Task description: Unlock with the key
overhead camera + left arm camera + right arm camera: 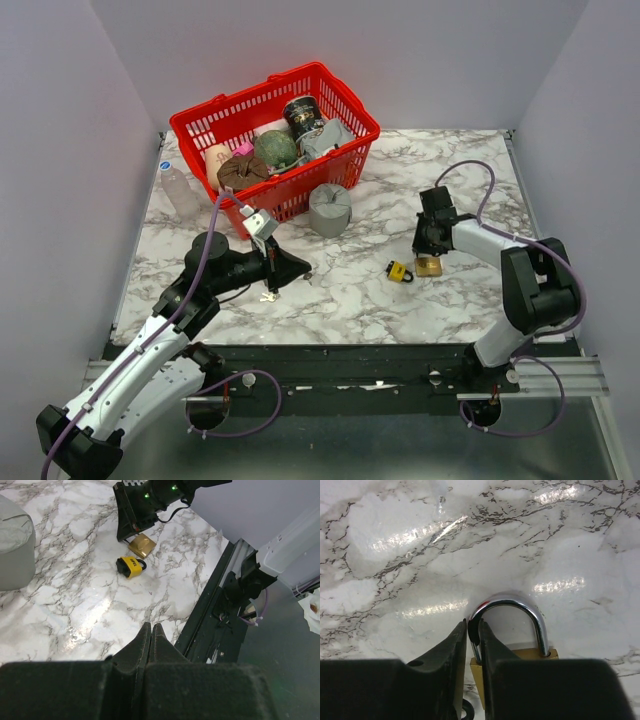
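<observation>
Where the brass padlock lies, right gripper pinching its shackle, left gripper closed.

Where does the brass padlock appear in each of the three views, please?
Top external: brass padlock right of centre, beside a yellow padlock.
Left wrist: the brass padlock sits upper middle, just above the yellow one.
Right wrist: bottom centre, its shackle arching up mid-frame.
Shared landmark: the right gripper, at the padlock in all three.
</observation>
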`<state>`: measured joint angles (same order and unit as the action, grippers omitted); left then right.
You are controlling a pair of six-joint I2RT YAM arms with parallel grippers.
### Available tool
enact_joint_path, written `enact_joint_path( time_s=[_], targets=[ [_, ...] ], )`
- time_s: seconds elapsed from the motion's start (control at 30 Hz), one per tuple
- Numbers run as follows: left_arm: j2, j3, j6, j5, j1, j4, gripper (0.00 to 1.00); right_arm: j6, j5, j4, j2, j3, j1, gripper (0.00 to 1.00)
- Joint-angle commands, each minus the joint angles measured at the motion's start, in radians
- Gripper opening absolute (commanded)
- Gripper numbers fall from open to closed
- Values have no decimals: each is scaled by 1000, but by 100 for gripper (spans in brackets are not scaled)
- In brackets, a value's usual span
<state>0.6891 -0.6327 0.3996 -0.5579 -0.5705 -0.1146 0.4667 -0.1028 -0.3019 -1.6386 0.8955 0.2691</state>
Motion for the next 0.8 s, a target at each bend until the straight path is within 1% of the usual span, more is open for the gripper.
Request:
enact_joint_path(
  time_s=[0.0,0.1,0.3,0.5,0.63,0.77],
  targets=[
    [-5,-2,-11,-19,4,1,0,-31,-38,-17,-41,43,10,12],
    [-7,-1,-11,-16,4,0,0,-66,-41,-11,-73,95,13,1],
    [-6,-2,-13,-7,6,-3,0,-88,-18,10,-95,238,35,1],
    [-3,-2,-16,0,12,-8,0,-27,44,37,-154,353,84,1],
    [-3,-1,-16,1,14,-8,0,24,58,43,-193,376,137,1],
    [-2,-2,-16,1,14,-7,0,98,83,61,-216,361,194,1]
  ],
)
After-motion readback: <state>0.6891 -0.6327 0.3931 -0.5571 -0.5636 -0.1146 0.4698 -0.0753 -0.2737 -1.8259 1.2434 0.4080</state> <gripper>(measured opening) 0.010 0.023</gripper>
